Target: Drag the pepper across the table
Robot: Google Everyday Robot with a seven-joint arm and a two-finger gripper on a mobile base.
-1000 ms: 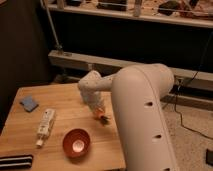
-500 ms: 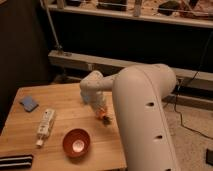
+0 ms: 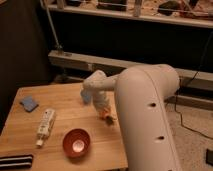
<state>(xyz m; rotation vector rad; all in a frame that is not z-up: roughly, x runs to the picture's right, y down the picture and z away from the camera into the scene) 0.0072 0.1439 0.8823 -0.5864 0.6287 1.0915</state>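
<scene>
Logging the gripper point(image 3: 106, 113) down at surface height over the right-hand middle of the table point(image 3: 60, 107), at the end of a bulky white arm point(image 3: 145, 110) bending in from the near right of the view. Spotting the pepper point(image 3: 104, 116) directly at the gripper's tip, touching it or very nearly, with orange showing just under the white wrist and a darker end (the stem, probably) poking toward the table's right edge. Not managing to tell whether the gripper is clamped on the pepper or only bearing against it, so leaving that open. Reading the low, steep reach as suiting a drag: working right at the wood so that the pepper slides rather than lifting clear. Judging the task as under way but not far along, going by the broad stretch of planks lying to the left of the pepper. Marking a round orange-red bowl point(image 3: 76, 142) near the front edge, apart from the pepper and to its lower left; a white bottle point(image 3: 45, 124) lying flat further left; a blue pad point(image 3: 29, 103) toward the back left corner; a dark flat object point(image 3: 15, 161) at the front left corner. Guessing that a pull toward the front left would be running into the bowl, and favouring a line across the open middle instead. Watching for the pepper rolling or slipping out from under the tip, being small and tapered.
</scene>
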